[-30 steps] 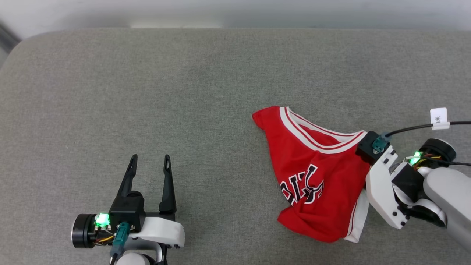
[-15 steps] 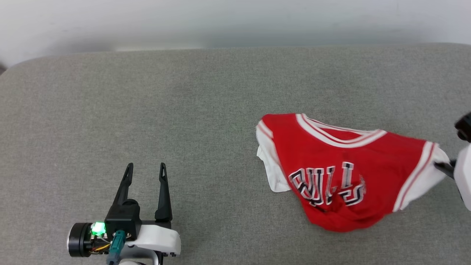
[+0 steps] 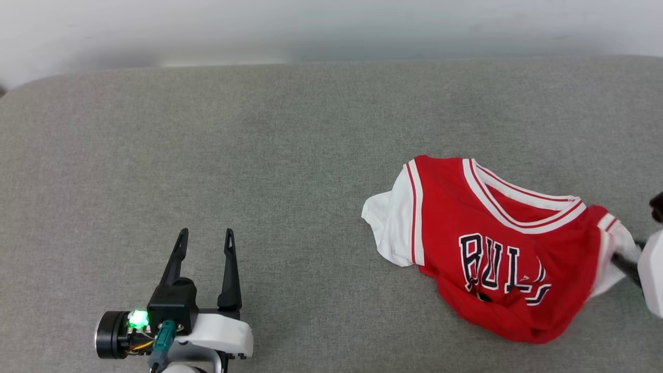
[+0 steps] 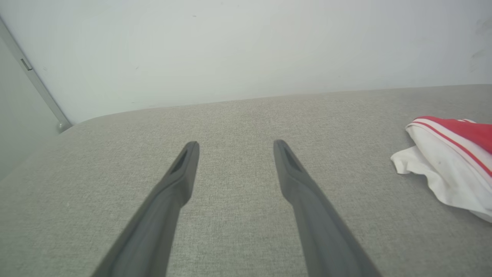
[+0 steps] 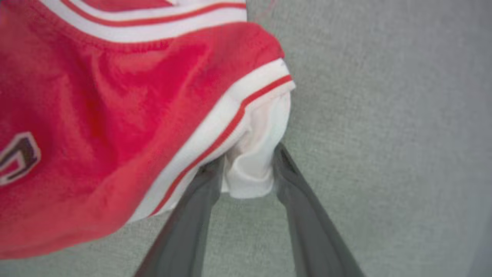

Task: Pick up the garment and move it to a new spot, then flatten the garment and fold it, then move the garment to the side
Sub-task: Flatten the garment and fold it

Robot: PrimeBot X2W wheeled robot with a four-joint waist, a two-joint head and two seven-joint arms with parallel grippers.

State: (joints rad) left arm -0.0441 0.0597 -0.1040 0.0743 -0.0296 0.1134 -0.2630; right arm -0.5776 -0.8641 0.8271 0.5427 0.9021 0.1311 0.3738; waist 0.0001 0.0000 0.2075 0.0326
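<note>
Left gripper [image 3: 205, 232]: fingers spread, empty, placed as before on the grey surface [image 3: 290, 155]. Garment [image 3: 497, 248]: right of centre, spread flatter than half a second ago, lettering unfolded. Right gripper [image 5: 249, 156]: clamped on its white sleeve [image 5: 251, 175].

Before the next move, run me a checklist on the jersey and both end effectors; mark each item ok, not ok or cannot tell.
1. Right end effector holds the garment: ok, a white sleeve is pinched in it.
2. Garment flat: not ok, the lower hem is bunched and the far sleeve is crumpled.
3. Front faces up: ok, the black letters show.
4. Left end effector open, apart from the cloth: ok.
5. Grip takes one layer or both: cannot tell.
</note>
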